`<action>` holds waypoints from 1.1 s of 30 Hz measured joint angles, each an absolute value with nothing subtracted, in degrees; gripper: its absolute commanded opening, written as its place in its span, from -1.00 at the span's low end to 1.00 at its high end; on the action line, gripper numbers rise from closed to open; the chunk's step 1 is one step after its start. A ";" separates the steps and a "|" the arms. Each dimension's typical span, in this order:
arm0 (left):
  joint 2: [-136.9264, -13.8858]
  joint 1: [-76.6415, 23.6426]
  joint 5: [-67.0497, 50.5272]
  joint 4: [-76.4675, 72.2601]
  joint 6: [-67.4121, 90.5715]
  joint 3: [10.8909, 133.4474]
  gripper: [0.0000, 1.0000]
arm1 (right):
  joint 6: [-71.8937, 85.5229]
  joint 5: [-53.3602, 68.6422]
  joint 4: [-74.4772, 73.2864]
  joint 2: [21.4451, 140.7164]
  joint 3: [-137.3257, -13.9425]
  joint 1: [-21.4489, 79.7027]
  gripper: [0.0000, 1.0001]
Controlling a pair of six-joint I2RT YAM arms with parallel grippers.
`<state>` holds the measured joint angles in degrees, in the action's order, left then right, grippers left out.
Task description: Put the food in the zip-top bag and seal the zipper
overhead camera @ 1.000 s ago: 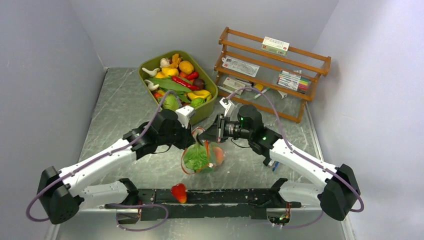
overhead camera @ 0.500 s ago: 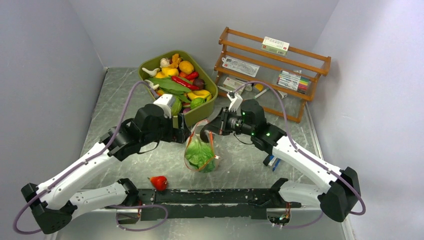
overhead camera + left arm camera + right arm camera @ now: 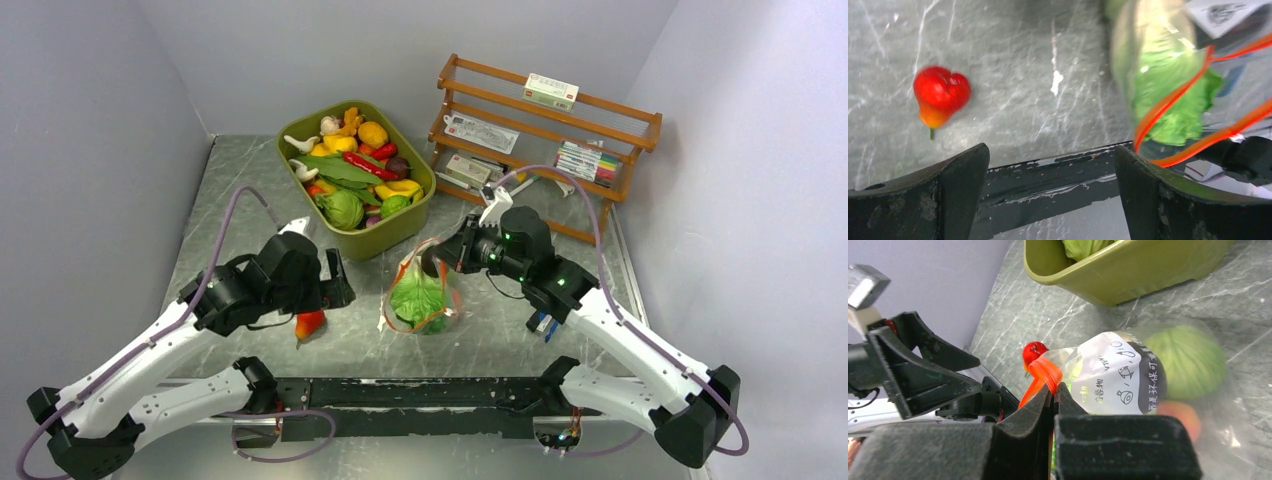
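Note:
The zip-top bag [image 3: 420, 303] hangs just over the table's middle, with leafy green lettuce [image 3: 418, 298] inside. The right wrist view shows its white label [image 3: 1113, 375], a round green cabbage [image 3: 1190, 360] and a peach [image 3: 1180, 417] in it. My right gripper [image 3: 437, 262] [image 3: 1054, 388] is shut on the orange-red zipper [image 3: 1044, 371] at the bag's mouth. My left gripper [image 3: 337, 283] [image 3: 1050, 152] stands open and empty to the left of the bag, apart from it. A red piece of food [image 3: 310, 323] [image 3: 940, 95] lies on the table below the left gripper.
The olive-green tub [image 3: 395, 232] with several toy foods stands behind the bag. A wooden rack [image 3: 545, 140] stands at the back right. A blue-handled tool [image 3: 545, 325] lies under the right arm. A black rail [image 3: 430, 392] runs along the near edge.
My left gripper opened, let go of the bag's mouth and drew back to the left. The red food shifted left and away from the rail. The right gripper carried the bag slightly right.

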<state>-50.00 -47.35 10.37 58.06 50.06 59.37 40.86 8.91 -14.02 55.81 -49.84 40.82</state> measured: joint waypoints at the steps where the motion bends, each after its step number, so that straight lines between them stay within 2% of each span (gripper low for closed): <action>1: -49.19 -47.35 10.57 58.43 50.98 58.04 0.88 | 40.69 8.80 -14.33 55.53 -49.82 40.82 -1.00; 4: -47.51 -47.35 12.60 59.88 54.33 54.02 1.00 | 40.38 8.47 -14.63 54.19 -49.01 40.80 -1.00; 11: -48.51 -46.15 18.02 61.58 61.36 48.25 0.96 | 40.36 8.78 -14.72 51.35 -46.81 40.75 -1.00; 19: -49.30 -26.09 13.76 57.10 56.53 41.52 0.96 | 40.01 8.71 -14.92 48.21 -45.41 40.71 -1.00; 23: -49.01 -23.99 13.91 57.14 57.06 41.19 0.98 | 39.83 8.54 -15.00 47.66 -45.30 40.71 -1.00; 27: -48.38 -21.76 15.11 58.30 61.58 41.19 0.85 | 39.68 8.43 -15.00 47.62 -45.30 40.71 -1.00; 33: -53.47 -19.44 17.61 63.92 71.53 41.41 0.91 | 39.33 8.12 -14.98 47.70 -45.23 40.71 -1.00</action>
